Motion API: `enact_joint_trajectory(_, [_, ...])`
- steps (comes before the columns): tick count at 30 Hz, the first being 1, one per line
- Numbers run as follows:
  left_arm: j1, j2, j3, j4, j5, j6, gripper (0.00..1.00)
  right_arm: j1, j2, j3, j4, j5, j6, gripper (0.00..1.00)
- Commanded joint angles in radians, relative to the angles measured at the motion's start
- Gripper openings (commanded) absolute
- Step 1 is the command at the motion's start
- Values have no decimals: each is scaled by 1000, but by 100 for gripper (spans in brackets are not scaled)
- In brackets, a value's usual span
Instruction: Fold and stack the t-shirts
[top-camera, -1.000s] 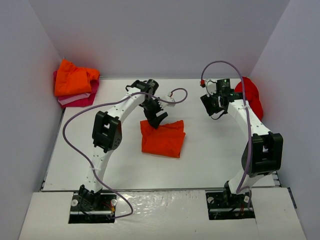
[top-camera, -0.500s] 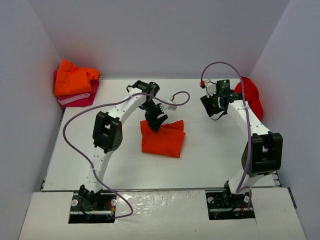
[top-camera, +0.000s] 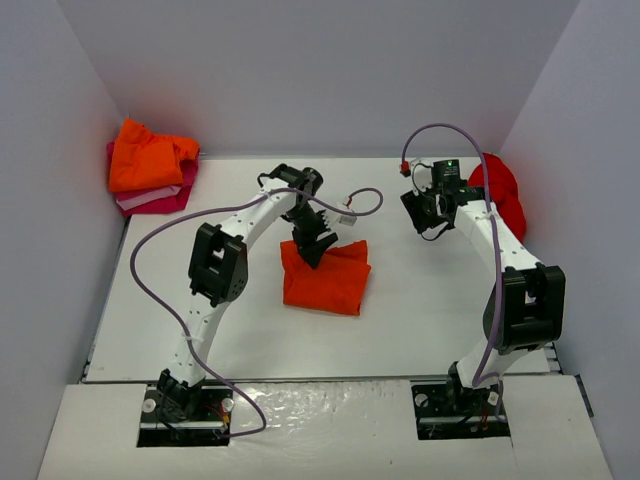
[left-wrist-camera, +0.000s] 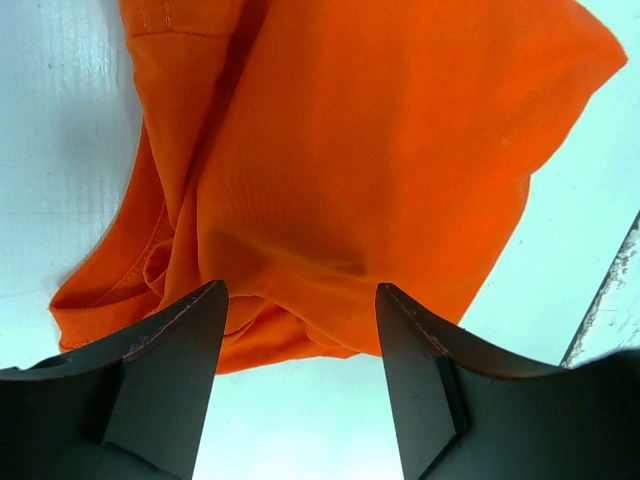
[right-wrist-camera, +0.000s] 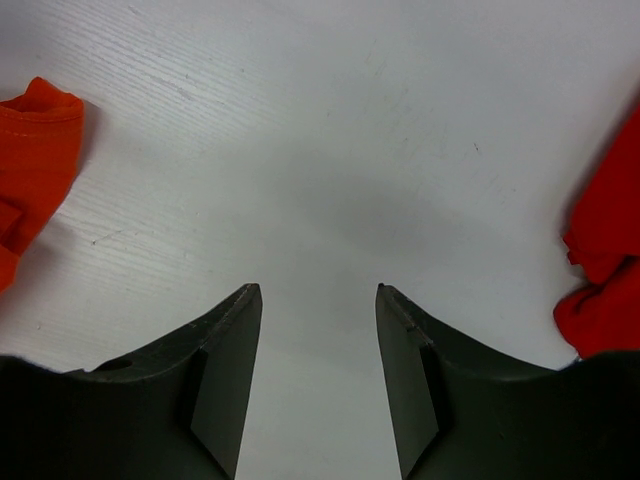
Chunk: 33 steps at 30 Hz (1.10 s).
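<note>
Left gripper (left-wrist-camera: 300, 290) straddles the orange t-shirt (left-wrist-camera: 370, 150) at centre of the worktop (top-camera: 420, 290), its grip unclear; right gripper (right-wrist-camera: 318, 288) hangs released near the red t-shirt (top-camera: 503, 195).

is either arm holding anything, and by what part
Nothing is held. The left end effector stands open over the edge of the orange shirt; the right end effector is open too.

Parted end effector (right-wrist-camera: 318, 288) over table (right-wrist-camera: 330, 120), orange t-shirt (right-wrist-camera: 35, 150) left, red t-shirt (right-wrist-camera: 605, 250) right
</note>
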Motion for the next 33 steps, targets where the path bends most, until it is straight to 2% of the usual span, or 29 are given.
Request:
enact_joint_trajectory(1, [-3, -12, 37, -2, -7, 23, 57, 0, -5, -3, 31, 19, 4, 47])
enact_joint_trajectory(20, [4, 12, 32, 49, -92, 12, 57, 0, -5, -18, 42, 28, 1, 47])
enact_joint_trajectory(25, [11, 58, 77, 22, -84, 19, 56, 0, -11, -17, 42, 30, -2, 47])
enact_joint_trajectory(26, [11, 64, 88, 16, -79, 21, 53, 0, -11, -17, 42, 32, -2, 47])
enact_joint_trajectory(31, [8, 81, 99, 14, -43, 21, 6, 0, -3, -17, 45, 34, -4, 47])
enact_joint_trajectory(33, [8, 78, 95, 13, -36, 24, 0, 0, 0, -14, 45, 33, -5, 47])
